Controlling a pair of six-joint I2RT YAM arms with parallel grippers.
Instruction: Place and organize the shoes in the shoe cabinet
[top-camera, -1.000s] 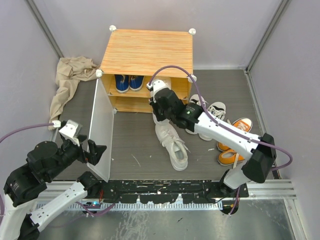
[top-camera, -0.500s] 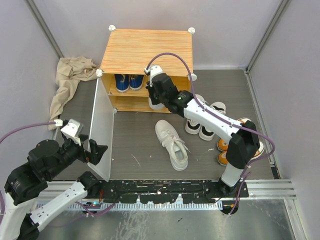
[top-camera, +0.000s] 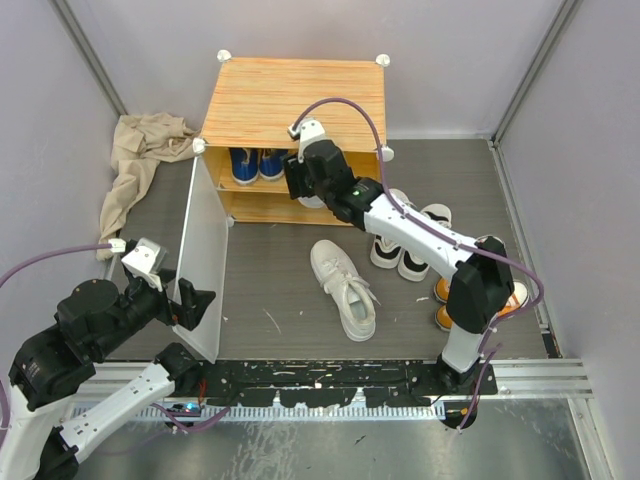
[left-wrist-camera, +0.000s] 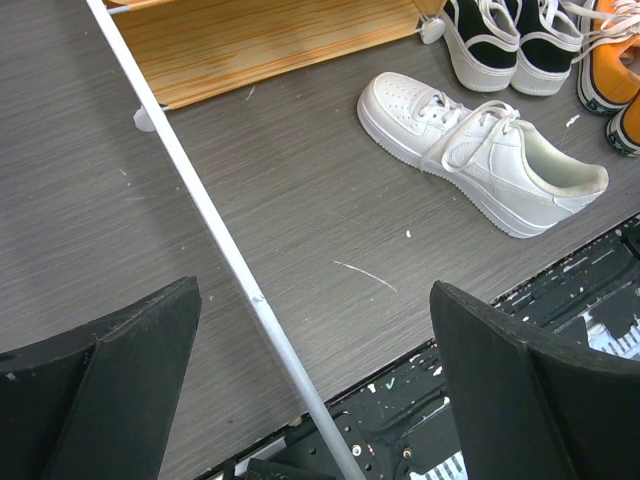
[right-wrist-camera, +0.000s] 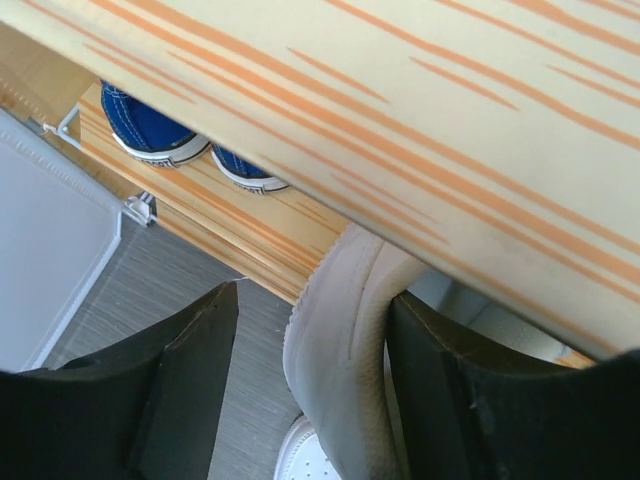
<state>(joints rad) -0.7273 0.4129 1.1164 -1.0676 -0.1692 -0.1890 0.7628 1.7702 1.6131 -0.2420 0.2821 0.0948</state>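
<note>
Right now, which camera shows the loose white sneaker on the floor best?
Left wrist: the white sneaker lies close, whole, laces and opening visible. Top external shows it whole but smaller. Right wrist shows only its toe, at the bottom edge.

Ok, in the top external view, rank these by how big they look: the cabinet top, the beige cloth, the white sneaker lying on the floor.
1. cabinet top
2. beige cloth
3. white sneaker
The cabinet top is raised toward the camera, so part of its lead may be nearness. The cloth clearly covers more of the view than the sneaker.
</note>
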